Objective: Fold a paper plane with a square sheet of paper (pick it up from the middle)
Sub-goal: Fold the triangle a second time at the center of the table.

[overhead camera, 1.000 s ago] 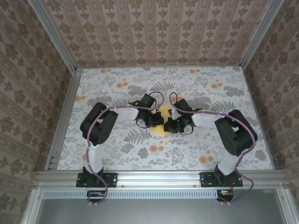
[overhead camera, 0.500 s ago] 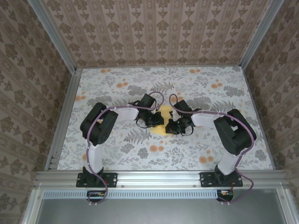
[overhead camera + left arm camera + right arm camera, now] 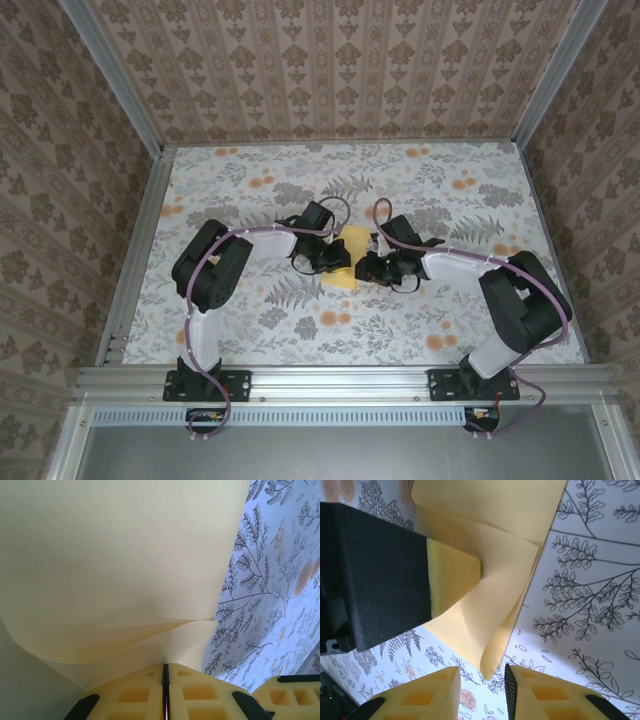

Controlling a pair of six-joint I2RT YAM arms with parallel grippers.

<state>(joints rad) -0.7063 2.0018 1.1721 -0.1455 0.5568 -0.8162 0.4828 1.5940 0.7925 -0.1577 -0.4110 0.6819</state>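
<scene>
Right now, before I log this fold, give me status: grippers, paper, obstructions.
Left gripper shut on folded yellow paper. Right gripper open, paper corner at its gap. Grippers close together; collision risk.

Count, top view.
Black-and-white jointed robot arms: 2, the left arm (image 3: 212, 270) and the right arm (image 3: 505, 295).
Two-finger grippers with yellow moulded fingers (image 3: 547, 695): 2, the left gripper (image 3: 338, 262) and the right gripper (image 3: 366, 268); 4 fingers in all.
Thin yellow-orange folded sheet of paper (image 3: 345, 281): 1. Left wrist view shows at least 2 layers.
Grey floral tablecloth (image 3: 250, 180): 1.
Brown patterned wallpaper wall panels (image 3: 340, 70): 3.
</scene>
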